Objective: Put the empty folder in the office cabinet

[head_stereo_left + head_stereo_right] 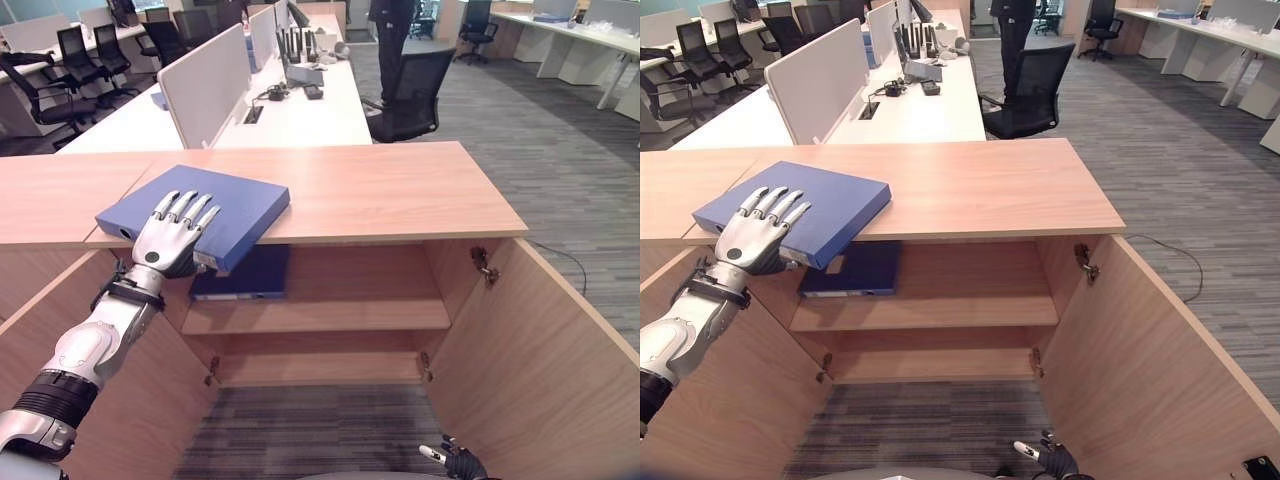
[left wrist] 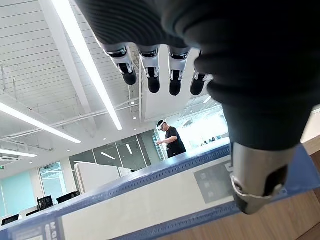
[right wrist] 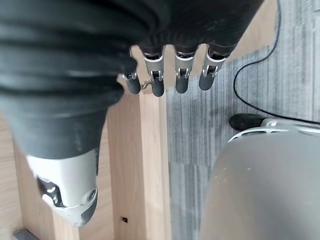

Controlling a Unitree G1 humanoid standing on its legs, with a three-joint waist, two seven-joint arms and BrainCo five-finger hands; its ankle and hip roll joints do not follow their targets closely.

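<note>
A blue folder (image 1: 205,210) lies on the wooden cabinet top (image 1: 400,190), its near corner hanging over the front edge. My left hand (image 1: 170,238) is held at that corner, fingers straight and spread over the cover, thumb (image 2: 255,190) in front of the spine (image 2: 150,197); the folder sits between them. The cabinet stands open below, with a second blue folder (image 1: 243,275) lying flat on its upper shelf (image 1: 350,315). My right hand (image 1: 455,462) hangs low by the floor in front of the cabinet, fingers (image 3: 182,82) relaxed and holding nothing.
Both cabinet doors swing out toward me, the right door (image 1: 540,360) and the left door (image 1: 130,400). A lower shelf (image 1: 320,368) sits beneath the upper one. Behind the cabinet are white desks with dividers (image 1: 205,85), a black chair (image 1: 410,95) and a standing person (image 1: 390,30).
</note>
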